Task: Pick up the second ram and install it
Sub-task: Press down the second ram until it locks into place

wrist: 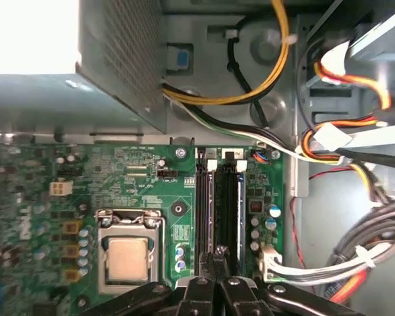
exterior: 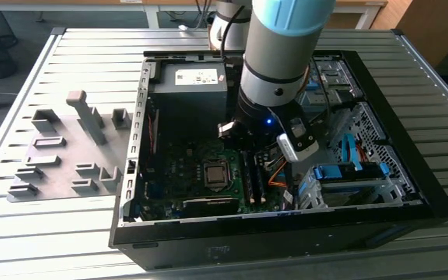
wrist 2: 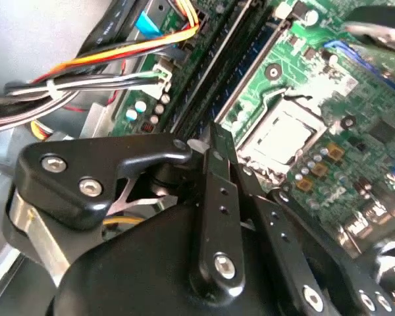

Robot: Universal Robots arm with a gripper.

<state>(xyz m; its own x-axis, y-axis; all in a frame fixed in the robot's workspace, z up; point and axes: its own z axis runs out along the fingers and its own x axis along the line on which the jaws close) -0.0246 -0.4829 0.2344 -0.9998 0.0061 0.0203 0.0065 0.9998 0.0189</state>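
Observation:
My gripper (wrist: 218, 254) is down inside the open computer case (exterior: 410, 192), over the green motherboard (wrist: 138, 184). Its black fingers (wrist 2: 218, 191) are shut together with nothing between them. Their tips are at the two side-by-side memory slots (wrist: 217, 204), beside the processor socket (wrist: 128, 253). A thin greenish stick, the second ram (exterior: 256, 185), stands edge-up in those slots. From above I see two dark strips there, and I cannot tell which one the tips touch. The arm's wrist (exterior: 267, 111) hides the fingers in the exterior view.
A grey fixture plate (exterior: 60, 157) with raised blocks lies at the exterior view's left of the case. Bundled cables (wrist: 329, 141) run close beside the slots. The power supply (exterior: 193, 87) sits at the back of the case. Blue drive bays (exterior: 349, 172) stand at the exterior view's right.

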